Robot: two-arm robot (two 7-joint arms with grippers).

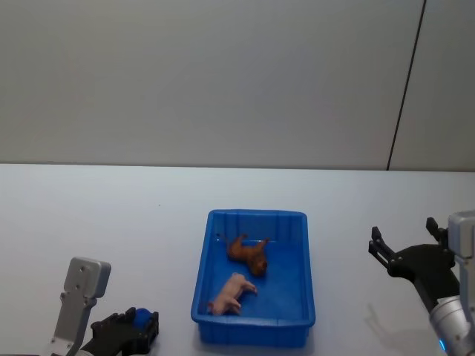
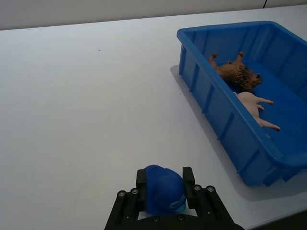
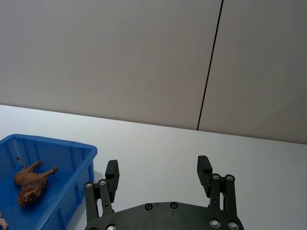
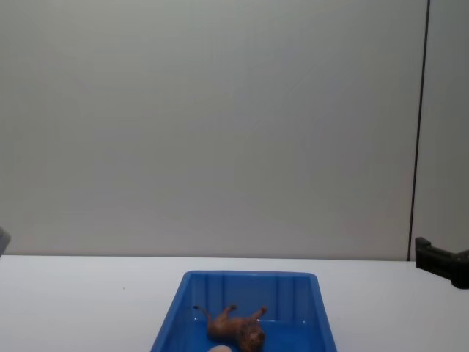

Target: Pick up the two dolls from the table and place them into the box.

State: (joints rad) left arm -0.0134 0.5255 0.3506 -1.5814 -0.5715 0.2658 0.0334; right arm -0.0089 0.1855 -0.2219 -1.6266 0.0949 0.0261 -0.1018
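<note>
Already two dolls lie in the box (image 1: 293,222): lion (image 1: 249,254) behind, pig (image 1: 230,294) in front. Left pincer (image 2: 163,189), near the surface's (image 1: 111,215) front-left corner, clenches a blue doll (image 2: 162,194), plainest in the wrist view. Right pincer (image 3: 158,170) hangs spread, empty, right of the box.

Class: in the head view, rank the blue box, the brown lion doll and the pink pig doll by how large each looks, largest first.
1. Blue box, by far the largest.
2. Brown lion doll and pink pig doll: they look about the same size, too close to rank.

Plain grey wall (image 1: 208,74) w/ dark seam (image 1: 407,85)
</note>
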